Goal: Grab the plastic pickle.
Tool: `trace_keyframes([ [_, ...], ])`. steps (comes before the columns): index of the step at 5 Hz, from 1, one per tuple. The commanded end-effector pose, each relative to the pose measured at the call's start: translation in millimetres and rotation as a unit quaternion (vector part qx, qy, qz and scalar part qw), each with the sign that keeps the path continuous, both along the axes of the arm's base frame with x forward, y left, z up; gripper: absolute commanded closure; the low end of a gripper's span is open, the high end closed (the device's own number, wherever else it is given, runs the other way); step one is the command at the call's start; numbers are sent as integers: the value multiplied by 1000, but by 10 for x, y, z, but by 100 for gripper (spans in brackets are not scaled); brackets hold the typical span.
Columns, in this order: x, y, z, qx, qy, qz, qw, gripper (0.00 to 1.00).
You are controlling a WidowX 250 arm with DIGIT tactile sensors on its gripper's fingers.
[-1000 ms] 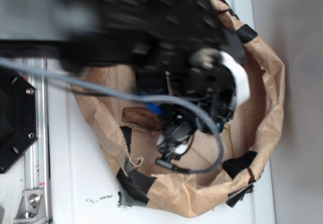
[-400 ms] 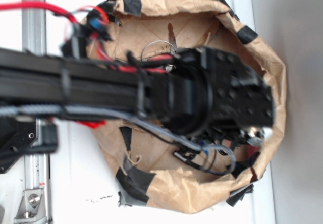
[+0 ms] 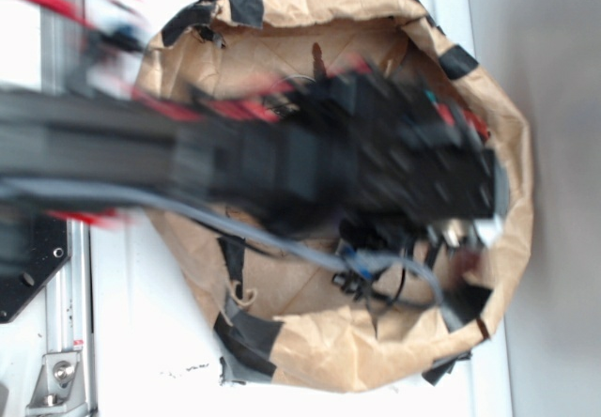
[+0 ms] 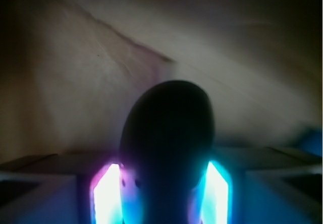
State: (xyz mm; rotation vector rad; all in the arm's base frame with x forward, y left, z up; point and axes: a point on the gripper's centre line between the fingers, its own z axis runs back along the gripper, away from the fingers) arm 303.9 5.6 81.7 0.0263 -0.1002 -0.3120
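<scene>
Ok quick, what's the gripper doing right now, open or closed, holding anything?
Gripper: closed on the plastic pickle, which stands dark and rounded between the two fingers in the wrist view.

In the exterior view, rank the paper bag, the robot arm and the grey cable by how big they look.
1. paper bag
2. robot arm, though it sits nearer the camera and is motion-blurred, so these two are unsure
3. grey cable
</scene>
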Motion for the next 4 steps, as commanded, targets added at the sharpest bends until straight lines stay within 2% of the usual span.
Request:
trace_keyframes([
  [1,-534,366,1034,-53,-89,206,973,100],
  [2,-732,298,1527,-61,-96,327,938,100],
  [3,-835,89,1646,-21,-144,385,911,100],
  [4,-782,136,1537,-20,-149,421,895,100],
])
